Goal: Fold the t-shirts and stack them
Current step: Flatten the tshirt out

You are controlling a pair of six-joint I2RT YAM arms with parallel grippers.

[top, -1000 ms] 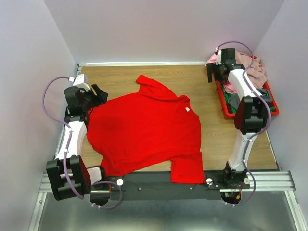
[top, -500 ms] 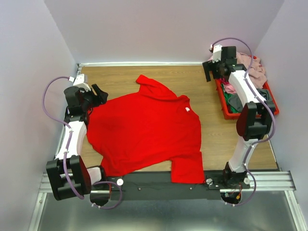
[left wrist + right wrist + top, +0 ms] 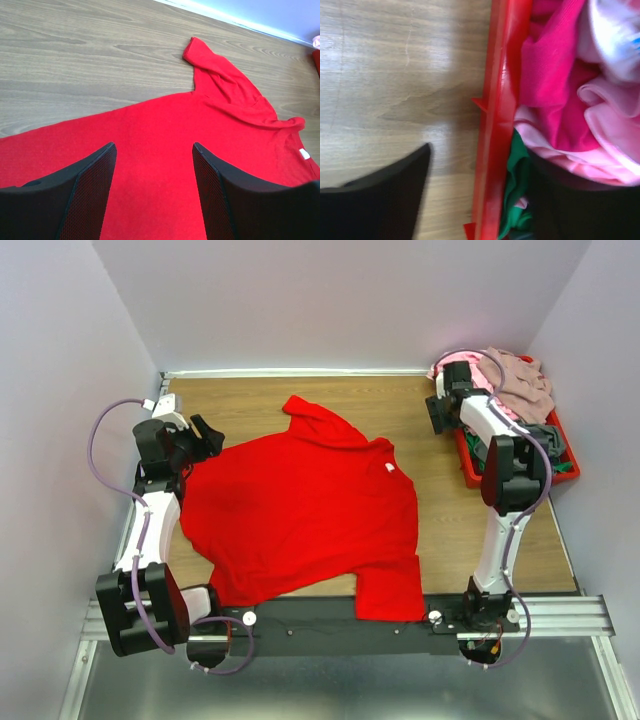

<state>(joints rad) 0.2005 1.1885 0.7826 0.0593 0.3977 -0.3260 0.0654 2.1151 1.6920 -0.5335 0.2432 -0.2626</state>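
Observation:
A bright red t-shirt [image 3: 300, 510] lies spread flat on the wooden table, its white neck label [image 3: 389, 468] at the right. My left gripper [image 3: 205, 435] hangs open well above the shirt's left part; in the left wrist view the left gripper [image 3: 152, 147] has only red t-shirt fabric [image 3: 160, 125] below its jaws. My right gripper [image 3: 440, 412] is at the left rim of the red tray [image 3: 566, 448]. In the right wrist view the right gripper [image 3: 480, 155] is open and straddles the tray rim [image 3: 495, 100], one finger over the table, the other among pink t-shirts [image 3: 555, 75].
The tray at the back right holds a heap of shirts: mauve-beige [image 3: 520, 380] on top, pink [image 3: 465, 362], grey and green cloth [image 3: 517, 170] beneath. Lilac walls close in the table on three sides. A metal rail [image 3: 560, 615] runs along the near edge.
My right gripper has dropped from above the tray's far corner down to its left rim, its jaws narrowing a little. The left arm and the red t-shirt have not moved.

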